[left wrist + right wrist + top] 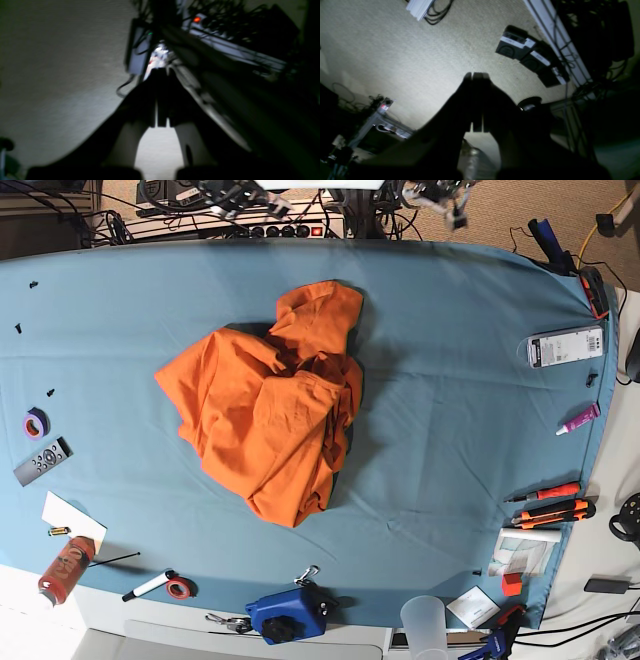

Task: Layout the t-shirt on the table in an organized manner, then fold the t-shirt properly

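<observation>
The orange t-shirt (270, 405) lies crumpled in a heap near the middle of the teal table (450, 380), with one part reaching toward the far edge. Both arms are pulled back beyond that far edge, and only bits of them show at the top of the base view. In the left wrist view my left gripper (161, 71) is shut with nothing in it, pointing at carpet and cables. My right gripper (476, 74) is likewise shut and empty over the carpet floor. Neither wrist view shows the shirt.
Along the table's left edge lie a tape roll (36, 422), a remote (42, 461) and a red bottle (65, 568). A blue device (288, 613) and a clear cup (425, 620) stand at the front edge. Cutters (550, 505), a pink tube (578, 419) and a labelled pack (565, 346) lie at the right.
</observation>
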`<action>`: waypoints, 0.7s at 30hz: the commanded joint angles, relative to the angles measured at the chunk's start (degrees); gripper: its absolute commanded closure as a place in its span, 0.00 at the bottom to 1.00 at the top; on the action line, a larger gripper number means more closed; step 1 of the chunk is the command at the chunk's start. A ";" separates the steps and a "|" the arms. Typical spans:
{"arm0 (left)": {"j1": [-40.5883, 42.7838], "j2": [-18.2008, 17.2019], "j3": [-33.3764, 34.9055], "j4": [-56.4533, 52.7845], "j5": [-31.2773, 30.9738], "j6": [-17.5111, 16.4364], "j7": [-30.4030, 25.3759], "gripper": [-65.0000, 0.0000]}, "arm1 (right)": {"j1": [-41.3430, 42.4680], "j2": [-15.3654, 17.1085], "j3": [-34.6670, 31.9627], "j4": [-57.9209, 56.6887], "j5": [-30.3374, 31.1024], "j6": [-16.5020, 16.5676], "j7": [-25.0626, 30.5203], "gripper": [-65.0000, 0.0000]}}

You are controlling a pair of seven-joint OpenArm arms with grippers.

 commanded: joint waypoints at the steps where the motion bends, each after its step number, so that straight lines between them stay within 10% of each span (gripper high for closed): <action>1: 1.09 -1.11 -0.04 1.55 -0.07 -0.35 -0.50 1.00 | -1.33 1.46 0.09 2.03 0.39 0.33 -0.20 1.00; 5: 5.22 -3.65 -0.04 5.95 -0.59 -0.63 -0.42 1.00 | -6.47 6.73 0.09 10.99 0.44 0.28 -0.39 1.00; 13: 15.45 -6.75 -0.07 18.32 -8.41 -12.63 -0.37 1.00 | -16.46 16.17 0.20 29.46 7.72 -4.04 -5.42 1.00; 21: 26.14 -6.84 -0.07 36.52 -9.90 -16.74 4.57 1.00 | -26.88 17.55 7.10 46.64 11.06 -6.95 -15.26 1.00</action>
